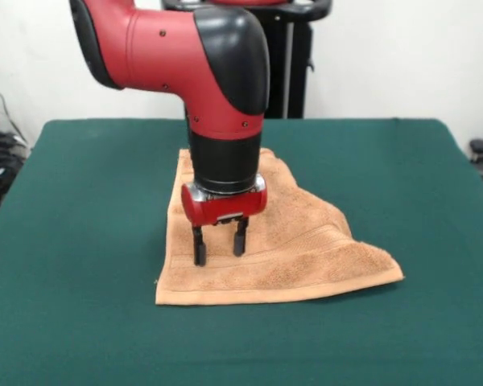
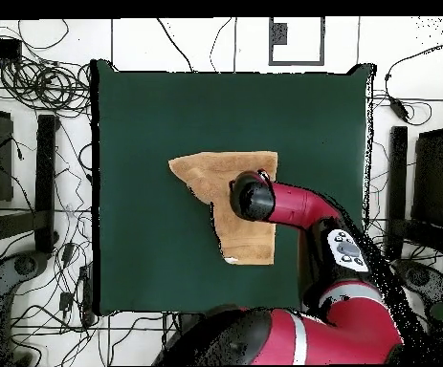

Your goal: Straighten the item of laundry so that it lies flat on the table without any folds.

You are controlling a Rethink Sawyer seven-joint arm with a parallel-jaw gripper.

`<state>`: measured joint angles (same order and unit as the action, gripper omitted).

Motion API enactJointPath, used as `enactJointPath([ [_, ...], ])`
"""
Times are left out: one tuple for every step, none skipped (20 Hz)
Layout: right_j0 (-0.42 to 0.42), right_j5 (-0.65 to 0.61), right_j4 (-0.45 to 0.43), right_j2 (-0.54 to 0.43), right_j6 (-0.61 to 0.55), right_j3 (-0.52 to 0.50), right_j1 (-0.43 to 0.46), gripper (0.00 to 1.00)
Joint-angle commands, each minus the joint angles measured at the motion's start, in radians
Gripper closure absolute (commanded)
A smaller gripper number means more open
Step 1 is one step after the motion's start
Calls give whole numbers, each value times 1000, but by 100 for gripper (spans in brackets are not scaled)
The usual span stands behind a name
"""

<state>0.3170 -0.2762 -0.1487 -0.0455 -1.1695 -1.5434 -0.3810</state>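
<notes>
The orange-tan towel (image 1: pixel 306 249) lies near the middle of the green table (image 1: pixel 80 201). It is not flat: its right part is folded over along a diagonal, leaving a pointed corner at the front right. A woven band runs along its near edge. My gripper (image 1: pixel 220 251) points straight down over the towel's left half. Its two black fingers (image 1: pixel 200 249) are spread apart, with the tips at the cloth and nothing between them. In the overhead view the towel (image 2: pixel 227 177) shows as an L-like shape with a white tag (image 2: pixel 230 259), and the arm's wrist (image 2: pixel 252 197) hides the gripper.
The robot's pedestal (image 1: pixel 290 64) stands behind the table's far edge. In the overhead view, cables (image 2: pixel 43 86) and black stands (image 2: pixel 45 182) lie on the floor around the table (image 2: pixel 148 124). Green cloth surrounds the towel on all sides.
</notes>
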Motion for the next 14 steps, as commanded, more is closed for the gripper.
enactJointPath([
  [-74, 74, -42, 30, -150, 160, 223, 0],
  [-95, 62, -45, 59, -152, 181, 237, 0],
  [-111, 55, -50, 82, -152, 192, 241, 0],
  [-132, 36, -52, 110, -156, 203, 242, 0],
  [-147, 29, -53, 133, -161, 213, 246, 0],
  [-154, 25, -56, 146, -161, 217, 245, 0],
  [-162, 20, -59, 159, -161, 222, 245, 0],
  [-168, 13, -65, 170, -154, 230, 246, 0],
  [-174, 0, -70, 179, -146, 241, 249, 0],
  [-173, 0, -77, 185, -139, 244, 248, 0],
  [-176, -5, -82, 193, -135, 255, 252, 0],
  [-174, 4, -91, 199, -132, 259, 253, 0],
  [-171, 5, -98, 203, -130, 260, 251, 0],
  [-167, 7, -104, 206, -128, 262, 250, 0],
])
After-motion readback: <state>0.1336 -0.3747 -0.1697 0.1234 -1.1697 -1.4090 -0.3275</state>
